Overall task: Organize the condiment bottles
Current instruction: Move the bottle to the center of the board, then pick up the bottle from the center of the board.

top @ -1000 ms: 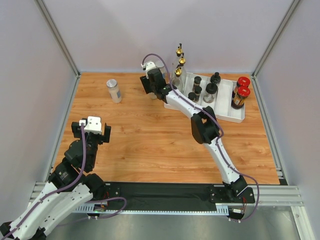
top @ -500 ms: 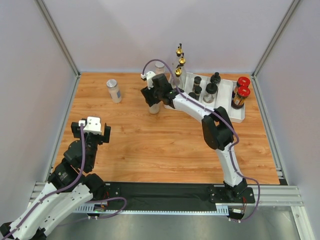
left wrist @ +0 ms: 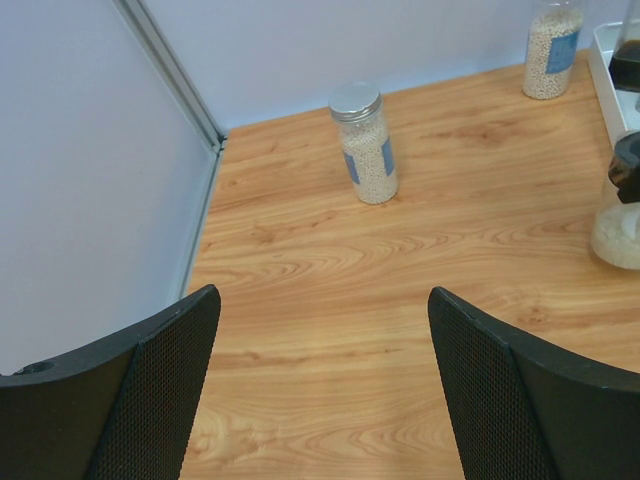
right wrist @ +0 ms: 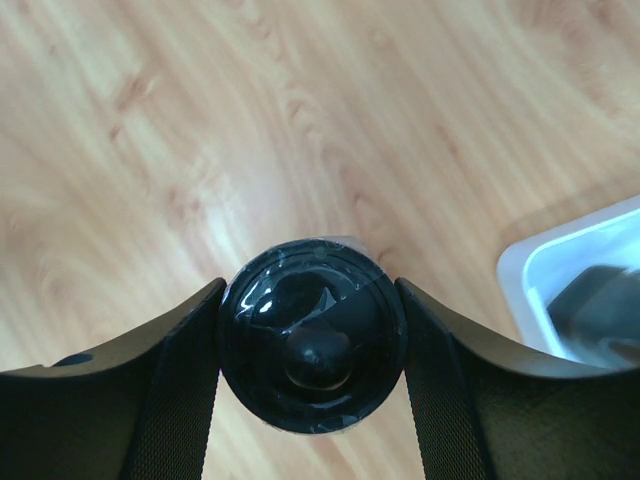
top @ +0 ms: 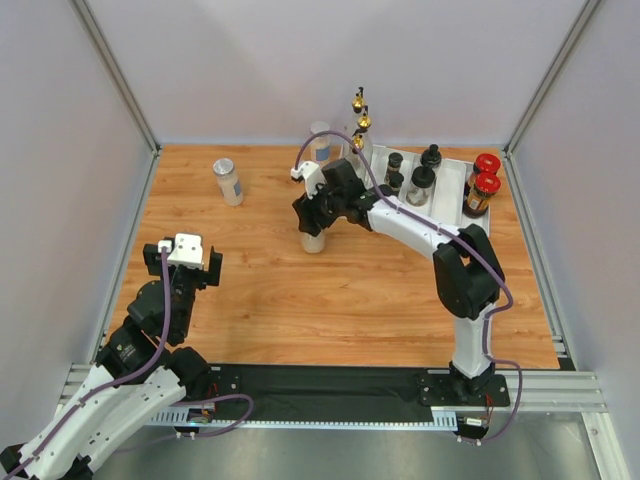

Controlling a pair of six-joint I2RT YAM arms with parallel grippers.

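My right gripper (top: 318, 212) is shut on the black cap (right wrist: 312, 348) of a small spice jar (top: 313, 240) with pale contents, upright left of the tray, at or just above the wood. It also shows in the left wrist view (left wrist: 620, 235). One silver-lidded clear jar (top: 228, 181) (left wrist: 365, 145) stands at the back left, another (top: 320, 140) (left wrist: 553, 45) by the back wall. Tall gold-spouted bottles (top: 358, 120), black-capped jars (top: 422, 180) and two red-lidded jars (top: 484, 180) stand in the white tray (top: 455, 228). My left gripper (top: 185, 262) (left wrist: 320, 340) is open and empty at the near left.
Grey walls with metal posts enclose the wooden table on three sides. The tray's near corner (right wrist: 570, 290) lies just right of the held jar. The right arm stretches across the table's middle toward the back.
My right gripper has carried the black-capped jar from beside the tray's back left corner toward me. The left arm has not moved.
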